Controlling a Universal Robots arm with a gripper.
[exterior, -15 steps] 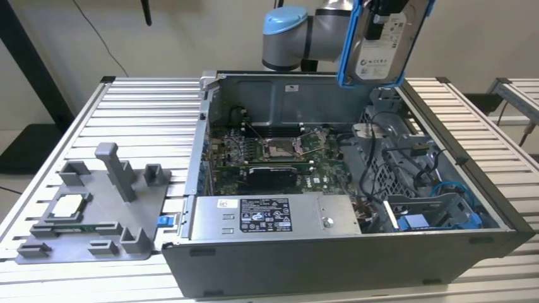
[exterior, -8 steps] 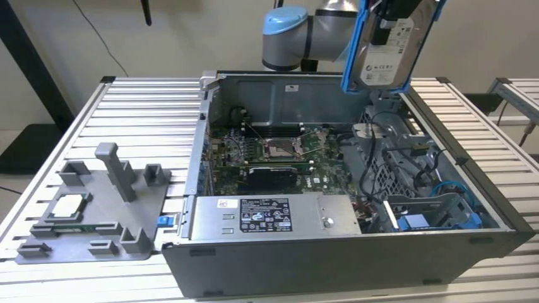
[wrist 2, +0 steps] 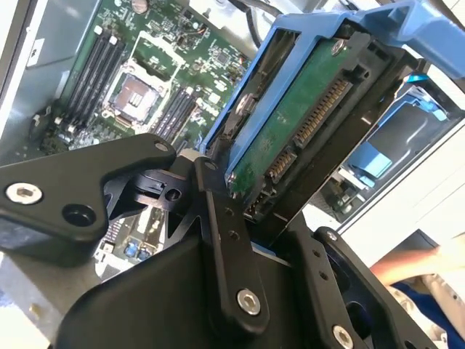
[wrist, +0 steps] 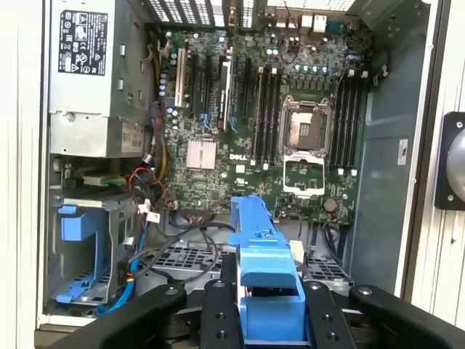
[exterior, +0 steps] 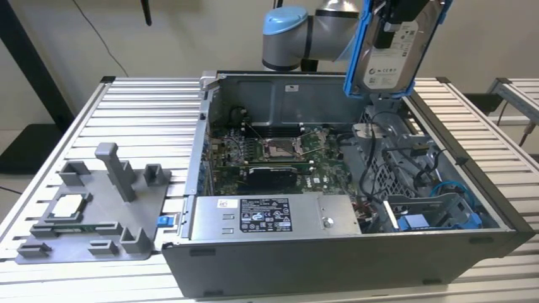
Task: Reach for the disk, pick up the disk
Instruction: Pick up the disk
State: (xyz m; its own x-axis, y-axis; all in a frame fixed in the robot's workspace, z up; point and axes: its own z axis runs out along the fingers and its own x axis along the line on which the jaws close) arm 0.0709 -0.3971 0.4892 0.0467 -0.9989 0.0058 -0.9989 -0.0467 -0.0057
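Observation:
The disk (exterior: 392, 60), a silver hard drive with a white label in a bright blue bracket, hangs upright in the air above the back right corner of the open computer case (exterior: 337, 271). My gripper (exterior: 399, 22) is shut on its upper end. In the second wrist view the disk (wrist 2: 305, 120) shows its green circuit side and connector, clamped between the black fingers (wrist 2: 218, 218). In the first wrist view the blue bracket (wrist: 263, 254) sticks out between the two fingers (wrist: 218, 313), high over the motherboard (wrist: 254, 123).
Inside the case lie the motherboard (exterior: 269, 154), a grey power supply box (exterior: 269, 218) with a sticker, loose cables and a blue drive bay (exterior: 438, 214). A grey fixture (exterior: 93, 214) holding a small square chip (exterior: 67, 205) sits on the slatted table (exterior: 143, 113) at the exterior view's left.

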